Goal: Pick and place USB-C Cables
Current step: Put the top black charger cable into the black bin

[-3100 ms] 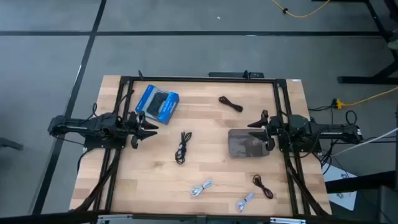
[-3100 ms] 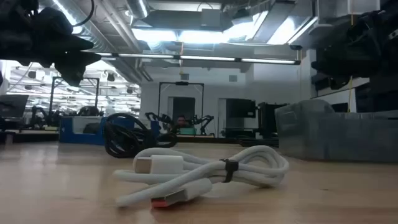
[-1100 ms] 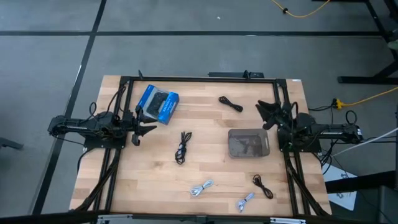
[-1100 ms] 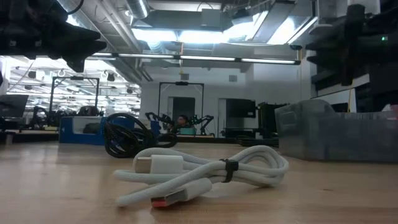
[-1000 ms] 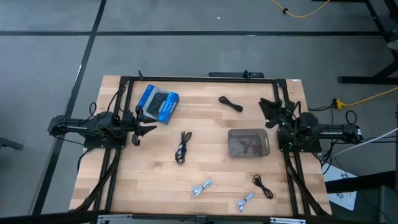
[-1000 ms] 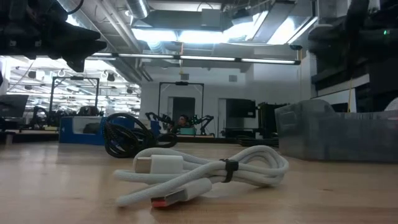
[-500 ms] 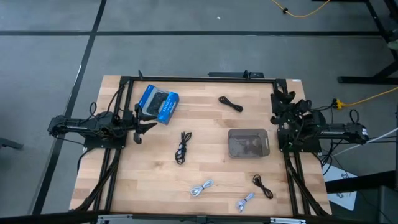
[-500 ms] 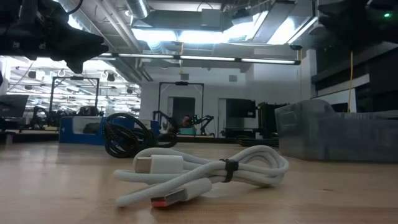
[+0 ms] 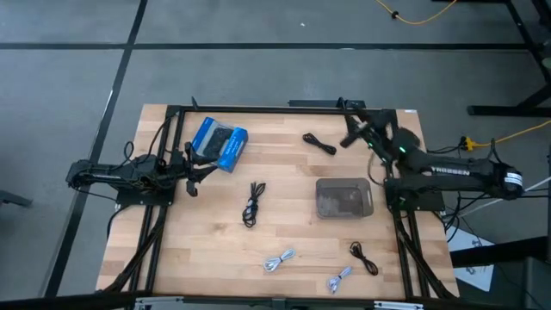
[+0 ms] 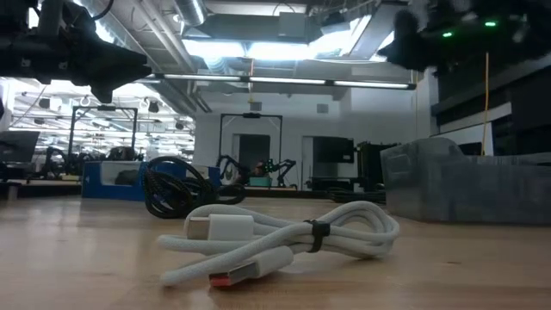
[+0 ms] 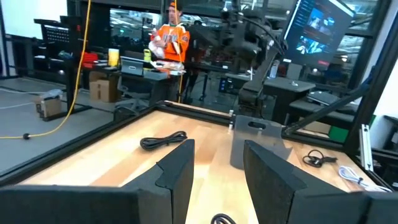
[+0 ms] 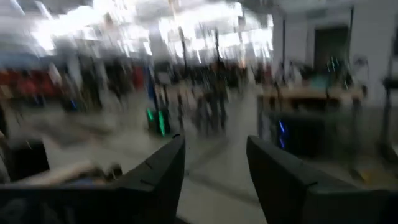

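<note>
Five USB-C cables lie flat on the wooden table. One black cable [image 9: 319, 144] is near the far edge, a second black one [image 9: 252, 203] in the middle, and a third [image 9: 363, 257] near the right front. Both white cables [image 9: 279, 260] [image 9: 339, 278] lie near the front edge. My right gripper [image 9: 349, 130] [image 12: 214, 140] is open, raised above the table just right of the far black cable. My left gripper [image 9: 191, 172] [image 11: 217, 144] is open and waits near the left edge, beside the blue package [image 9: 218, 143].
A clear grey tray [image 9: 344, 198] stands on the table's right half. A black frame [image 9: 275, 109] runs along the far edge and both sides. Bare wood [image 9: 293, 172] lies between the middle cable and the tray. A person in orange [image 11: 169, 43] stands beyond the table.
My right arm has swung away from beside the tray toward the far edge. Its gripper has then reached left toward the far black cable and stayed open, and the motion blurs its wrist view. The cables, tray and package lie where they were.
</note>
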Controlling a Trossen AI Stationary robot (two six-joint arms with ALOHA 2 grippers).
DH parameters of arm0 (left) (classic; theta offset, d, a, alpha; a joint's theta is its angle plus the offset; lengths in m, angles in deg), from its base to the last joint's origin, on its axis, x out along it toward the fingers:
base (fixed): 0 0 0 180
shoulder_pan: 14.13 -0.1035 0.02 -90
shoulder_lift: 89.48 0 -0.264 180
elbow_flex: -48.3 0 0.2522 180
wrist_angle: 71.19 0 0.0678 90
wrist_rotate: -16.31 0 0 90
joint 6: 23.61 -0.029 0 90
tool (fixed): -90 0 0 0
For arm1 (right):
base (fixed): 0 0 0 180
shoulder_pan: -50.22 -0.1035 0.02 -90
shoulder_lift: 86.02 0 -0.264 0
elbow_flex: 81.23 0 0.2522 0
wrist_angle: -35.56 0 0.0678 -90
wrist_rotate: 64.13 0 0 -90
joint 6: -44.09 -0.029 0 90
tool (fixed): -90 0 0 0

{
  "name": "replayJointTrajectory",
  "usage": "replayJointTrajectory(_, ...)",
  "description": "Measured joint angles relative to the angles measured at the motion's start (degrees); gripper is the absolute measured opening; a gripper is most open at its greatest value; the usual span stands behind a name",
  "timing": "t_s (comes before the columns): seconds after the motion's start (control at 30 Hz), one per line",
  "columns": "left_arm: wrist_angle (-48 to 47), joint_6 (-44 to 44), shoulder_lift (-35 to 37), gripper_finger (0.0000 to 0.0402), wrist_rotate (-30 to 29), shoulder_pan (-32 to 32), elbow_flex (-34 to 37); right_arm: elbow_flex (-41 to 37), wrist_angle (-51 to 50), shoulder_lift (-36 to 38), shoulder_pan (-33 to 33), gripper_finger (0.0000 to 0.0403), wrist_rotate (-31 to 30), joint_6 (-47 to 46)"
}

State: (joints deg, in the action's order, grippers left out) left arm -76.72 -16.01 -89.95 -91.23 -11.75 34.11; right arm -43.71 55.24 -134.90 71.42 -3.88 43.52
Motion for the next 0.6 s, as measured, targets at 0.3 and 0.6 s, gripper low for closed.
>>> replayJointTrajectory(0.3, -0.3, 1.2, 0.0, 0.0131, 0.0, 0.0, 0.0, 25.1, -32.3, -25.4, 10.2, 0.0177, 17.3, -6.9)
replayJointTrajectory(0.6, -3.4, 2.5, 0.0, 0.0131, 0.0, 0.0, 0.0, 39.3, -54.1, -44.9, 13.3, 0.0177, 29.0, -12.7)
